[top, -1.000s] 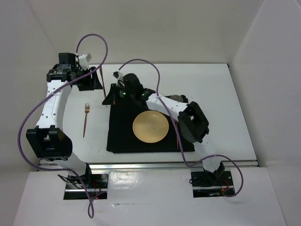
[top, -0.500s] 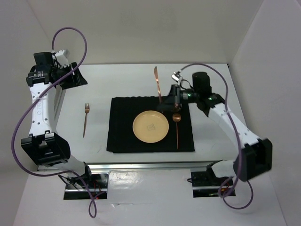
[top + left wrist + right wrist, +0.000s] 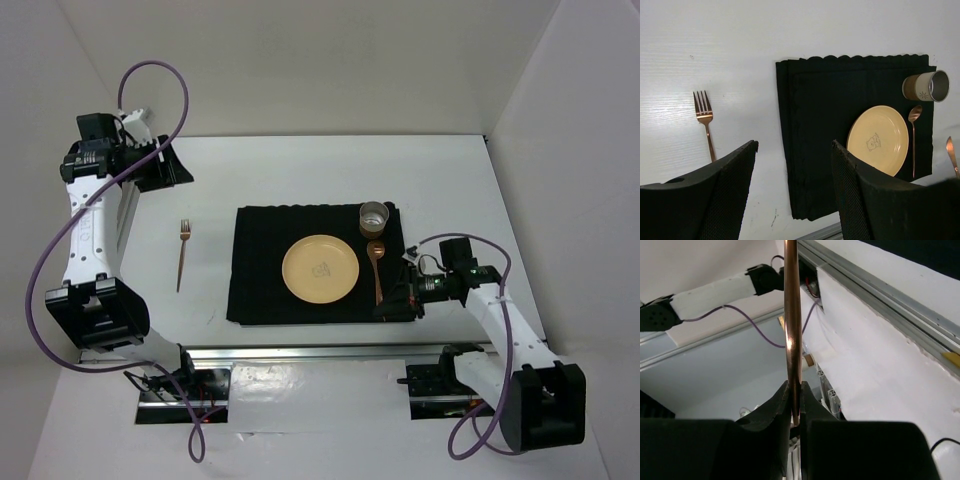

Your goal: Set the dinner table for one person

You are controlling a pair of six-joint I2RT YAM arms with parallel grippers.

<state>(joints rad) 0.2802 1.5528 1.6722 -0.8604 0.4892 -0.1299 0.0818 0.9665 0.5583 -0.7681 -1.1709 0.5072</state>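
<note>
The white dinner table [image 3: 450, 190] carries a black placemat [image 3: 262, 270] with a yellow plate [image 3: 320, 270], a copper spoon [image 3: 377, 268] right of the plate, and a metal cup [image 3: 374, 216] at the back right corner. A copper fork [image 3: 182, 255] lies left of the placemat. My right gripper [image 3: 392, 306] is at the placemat's front right corner, shut on a copper knife [image 3: 791, 315] held edge-on between its pads [image 3: 796, 405]. My left gripper [image 3: 163, 166] hovers at the table's back left, open and empty [image 3: 795, 145], looking down on the fork [image 3: 705, 120] and the plate [image 3: 877, 140].
A metal rail [image 3: 370, 350] runs along the table's near edge, just in front of my right gripper. White walls enclose the table at the back and both sides. The knife's tip shows at the right edge of the left wrist view [image 3: 951, 155].
My right arm has swung with the knife from the placemat's back edge to its front right corner, uncovering the cup. My left arm drew back to the far left corner and then stayed.
</note>
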